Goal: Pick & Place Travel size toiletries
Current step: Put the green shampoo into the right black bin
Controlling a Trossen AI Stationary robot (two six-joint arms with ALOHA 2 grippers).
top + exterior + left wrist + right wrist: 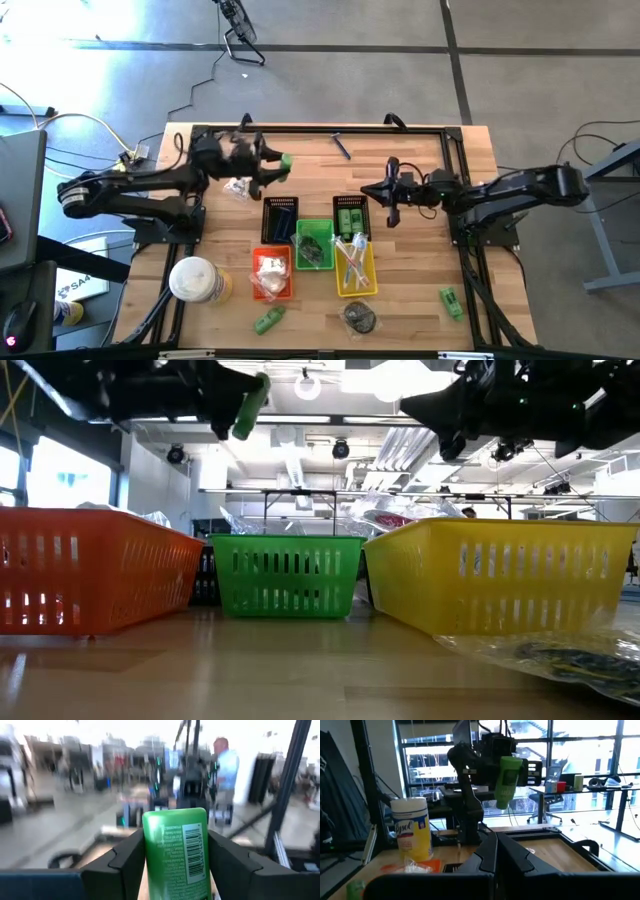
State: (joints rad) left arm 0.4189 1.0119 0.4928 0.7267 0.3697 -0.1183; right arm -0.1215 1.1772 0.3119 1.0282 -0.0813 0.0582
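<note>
A small green plastic tube with a printed barcode label (176,854) is being held clamped between the fingers of the left gripper (272,166), up in the air above the far left part of the wooden counter (420,255), behind the row of small slotted plastic baskets. The nearest of these, a black basket (280,217), is being overlooked from just behind. The right gripper (372,190) is being kept beside another black basket (351,217), its fingers pressed together on nothing.
</note>
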